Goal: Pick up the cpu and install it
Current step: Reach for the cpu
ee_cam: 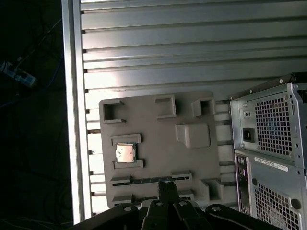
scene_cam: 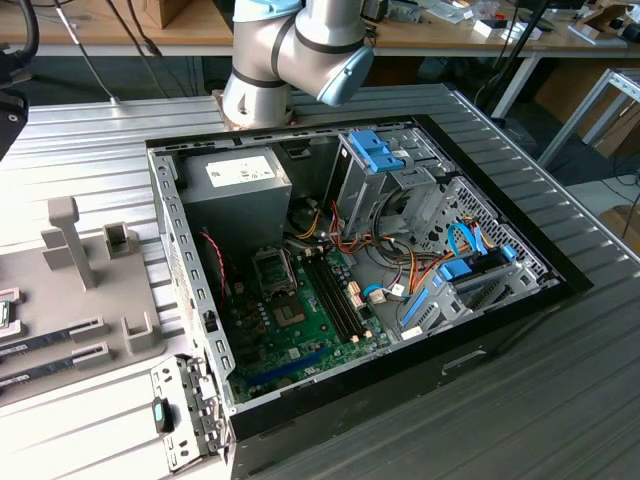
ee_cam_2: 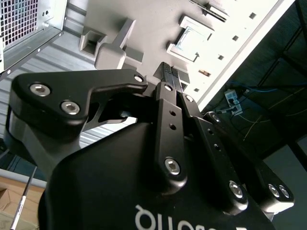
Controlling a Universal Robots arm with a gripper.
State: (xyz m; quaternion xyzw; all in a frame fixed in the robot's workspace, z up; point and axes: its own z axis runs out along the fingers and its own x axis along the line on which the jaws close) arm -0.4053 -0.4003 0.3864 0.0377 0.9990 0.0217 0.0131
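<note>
A: cpu (ee_cam: 125, 153) grabbed yet?
B: nope, it's sitting in its tray (ee_cam: 158, 139) slot by the surface edge. gripper (ee_cam: 167, 183) hovers over the tray, jaws pinched together, empty. install not started.

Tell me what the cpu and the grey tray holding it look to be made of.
The cpu: its top is bright, reflective silver, so it is likely metal with a smooth finish. The tray: it is an even matte grey with blocky raised pockets and no glare, so it is probably plastic, though the look leaves that open.
</note>
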